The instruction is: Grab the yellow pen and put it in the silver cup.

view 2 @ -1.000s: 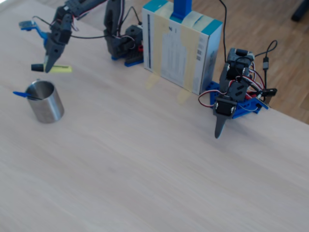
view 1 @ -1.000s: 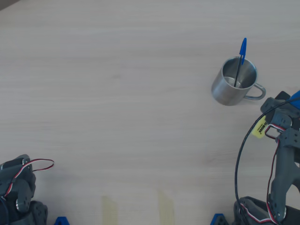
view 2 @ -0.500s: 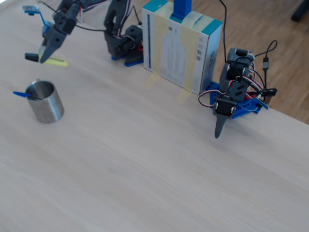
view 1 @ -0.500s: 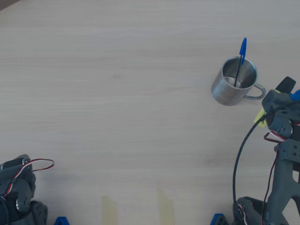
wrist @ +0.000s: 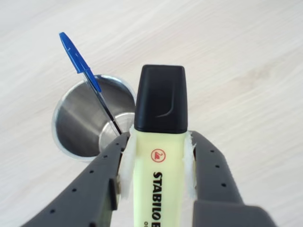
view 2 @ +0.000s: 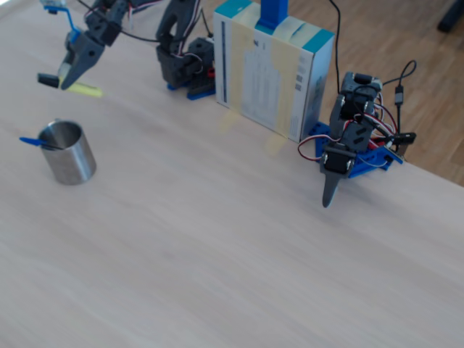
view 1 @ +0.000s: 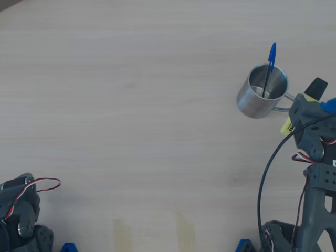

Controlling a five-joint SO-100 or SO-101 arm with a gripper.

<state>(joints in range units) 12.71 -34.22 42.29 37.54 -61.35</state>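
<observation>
Yellow pen (wrist: 160, 156): black cap, dark lettering on barrel; clamped between the two grey fingers (wrist: 90, 189) of the tool (wrist: 158, 163), cap pointing away from the wrist. Held in the air just beside the silver cup (view 1: 261, 91), near its handle in the overhead view.

Silver cup: upright on pale wood worktop (view 1: 131, 105). Contains blue-capped ballpoint (wrist: 85, 75), leaning against the rim.

Second arm (view 2: 351, 138): parked, well apart.

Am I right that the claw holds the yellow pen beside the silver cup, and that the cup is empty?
Not empty: the overhead view shows a blue-capped pen standing in the silver cup. The claw does hold the yellow pen beside it.
</observation>
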